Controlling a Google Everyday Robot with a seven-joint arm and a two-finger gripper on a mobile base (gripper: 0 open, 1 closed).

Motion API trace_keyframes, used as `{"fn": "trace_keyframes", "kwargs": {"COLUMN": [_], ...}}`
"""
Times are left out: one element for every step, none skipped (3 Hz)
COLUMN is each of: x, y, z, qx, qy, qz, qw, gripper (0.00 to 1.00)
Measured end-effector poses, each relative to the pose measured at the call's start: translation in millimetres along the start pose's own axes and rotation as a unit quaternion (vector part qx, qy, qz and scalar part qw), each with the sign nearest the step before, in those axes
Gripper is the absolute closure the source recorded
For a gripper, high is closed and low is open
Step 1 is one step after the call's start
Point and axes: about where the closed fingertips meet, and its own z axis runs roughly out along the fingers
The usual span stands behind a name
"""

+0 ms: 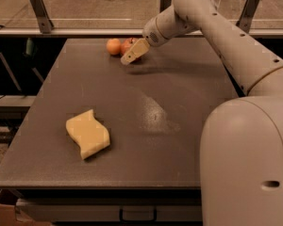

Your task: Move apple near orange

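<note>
The orange [113, 46] is a small smooth orange ball at the far left-centre of the dark table [146, 112]. The red apple [128, 44] sits just to its right, almost touching it, and is partly hidden behind my gripper. My gripper [130, 54] reaches in from the right on the white arm [212, 27], right at the apple, with its tan tip low over the tabletop in front of the fruit.
A yellow wavy sponge [87, 133] lies near the front left of the table. A metal rail with posts [40, 8] runs behind the far edge. The robot's white body [247, 164] fills the front right.
</note>
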Motion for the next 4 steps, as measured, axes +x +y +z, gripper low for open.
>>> {"fn": "trace_keyframes", "kwargs": {"x": [7, 14, 20, 45], "y": [-7, 1, 32, 23], "z": [-38, -116, -234, -254], "qx": [0.015, 0.026, 0.052, 0.073], "qy": [-0.02, -0.068, -0.125, -0.118], "qz": [0.0, -0.013, -0.038, -0.022], "qw": [0.9997, 0.9973, 0.99, 0.9901], "gripper": [0.0, 0.0, 0.0, 0.0]}}
